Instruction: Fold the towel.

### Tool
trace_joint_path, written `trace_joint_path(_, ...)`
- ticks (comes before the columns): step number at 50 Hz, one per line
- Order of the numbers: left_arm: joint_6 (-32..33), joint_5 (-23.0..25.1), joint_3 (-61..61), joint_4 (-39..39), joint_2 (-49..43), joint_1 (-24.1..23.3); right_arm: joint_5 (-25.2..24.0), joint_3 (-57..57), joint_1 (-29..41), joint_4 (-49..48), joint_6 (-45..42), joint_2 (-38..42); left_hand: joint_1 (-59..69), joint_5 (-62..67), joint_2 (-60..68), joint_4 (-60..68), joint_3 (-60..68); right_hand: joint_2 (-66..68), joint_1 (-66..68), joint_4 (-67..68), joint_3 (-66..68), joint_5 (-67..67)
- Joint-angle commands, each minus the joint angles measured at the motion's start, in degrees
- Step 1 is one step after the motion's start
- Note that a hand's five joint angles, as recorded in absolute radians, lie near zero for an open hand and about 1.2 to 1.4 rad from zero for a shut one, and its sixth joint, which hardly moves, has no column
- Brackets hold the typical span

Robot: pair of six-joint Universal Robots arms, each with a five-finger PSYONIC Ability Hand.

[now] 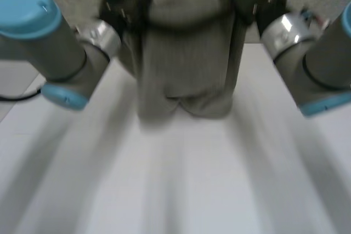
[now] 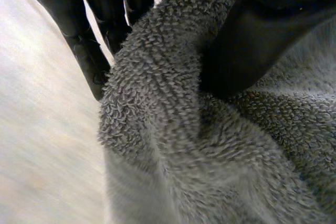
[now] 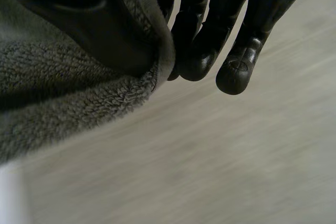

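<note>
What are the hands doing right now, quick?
The left hand is shut on the towel.
The right hand is shut on the towel too.

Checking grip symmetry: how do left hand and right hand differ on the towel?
Left hand digs its thumb into bunched towel, in from the rim; right hand pinches at the rim. Left fingers sit half hidden behind cloth; right fingers show bare beside it. Both are shut on it.

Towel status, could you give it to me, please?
Left robot hand shut on towel. Right robot hand likewise. Towel hanging between them. Nothing in the way.
</note>
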Motion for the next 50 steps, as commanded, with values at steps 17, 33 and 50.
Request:
trace_joint_path(17,2.16,-7.81,-23.48,11.86,3.55,1.39,-1.35,-5.56,2.54,18.89,-0.42,9.88,2.17,1.64,0.61,0.41,0.71,4.27,3.61,2.98,2.90,2.94)
trace_joint_path(33,28.24,-8.52,-51.06,11.42,2.23,1.31,-1.87,9.29,2.98,35.31,-4.64,12.78,2.17,1.64,0.61,0.41,0.71,4.27,3.61,2.98,2.90,2.94)
trace_joint_path(50,23.88,-8.17,-60.66,9.66,15.23,-1.33,-2.31,18.07,2.98,46.31,-4.38,4.34,-18.79,-19.32,-20.36,-20.56,-20.26,4.27,3.61,2.98,2.90,2.94)
